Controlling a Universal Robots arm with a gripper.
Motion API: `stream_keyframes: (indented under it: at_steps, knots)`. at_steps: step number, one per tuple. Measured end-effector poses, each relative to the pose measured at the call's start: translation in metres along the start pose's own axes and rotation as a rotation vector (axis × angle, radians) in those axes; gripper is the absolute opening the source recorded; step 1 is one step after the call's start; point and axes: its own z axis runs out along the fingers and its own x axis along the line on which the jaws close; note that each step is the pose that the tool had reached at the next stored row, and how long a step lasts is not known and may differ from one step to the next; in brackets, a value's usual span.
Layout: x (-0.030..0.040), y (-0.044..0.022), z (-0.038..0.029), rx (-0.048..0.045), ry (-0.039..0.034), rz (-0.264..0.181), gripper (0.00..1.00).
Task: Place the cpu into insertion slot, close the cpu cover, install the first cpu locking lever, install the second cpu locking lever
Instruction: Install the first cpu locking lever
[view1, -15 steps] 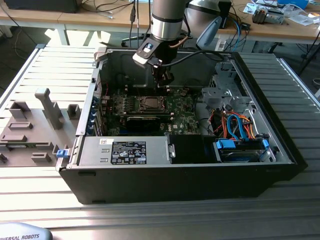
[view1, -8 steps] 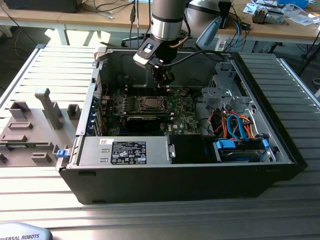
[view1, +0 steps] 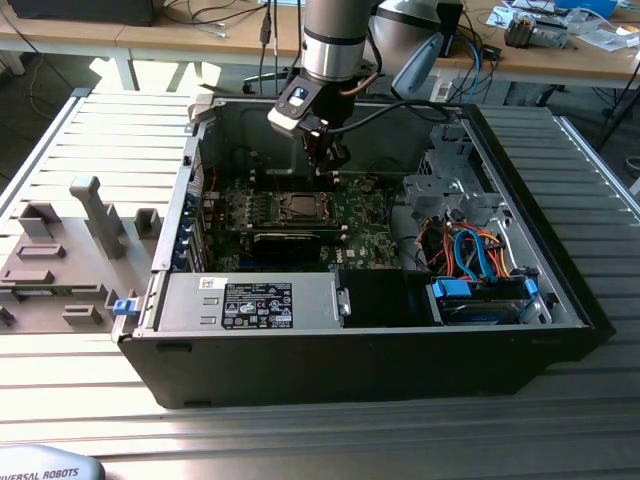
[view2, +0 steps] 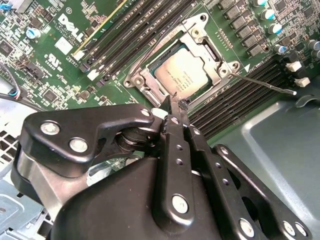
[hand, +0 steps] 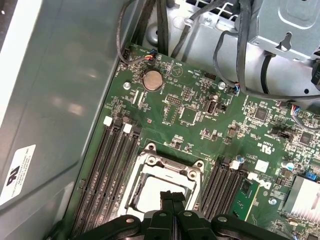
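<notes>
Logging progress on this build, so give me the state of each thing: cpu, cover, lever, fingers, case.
cpu: lying flat in place, framed by the cover.
cpu cover: down over the cpu.
locking lever: sticking out from the socket, looks unlatched.
fingers: shut, empty, tips by the cover's edge.
computer case: side open.

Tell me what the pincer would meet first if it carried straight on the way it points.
Probably the near rim of the cpu cover, beside the cpu in its window; the shut pincer points right there, though depth is unclear.
</notes>
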Motion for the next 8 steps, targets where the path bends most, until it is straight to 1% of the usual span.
stream_keyframes:
  at_steps: [4, 8]
  knots:
    - [0.0000, 0.0000, 0.0000, -0.0005, -0.0004, -0.010, 0.11]
    - [0.0000, 0.0000, 0.0000, -0.0014, -0.0013, -0.031, 0.11]
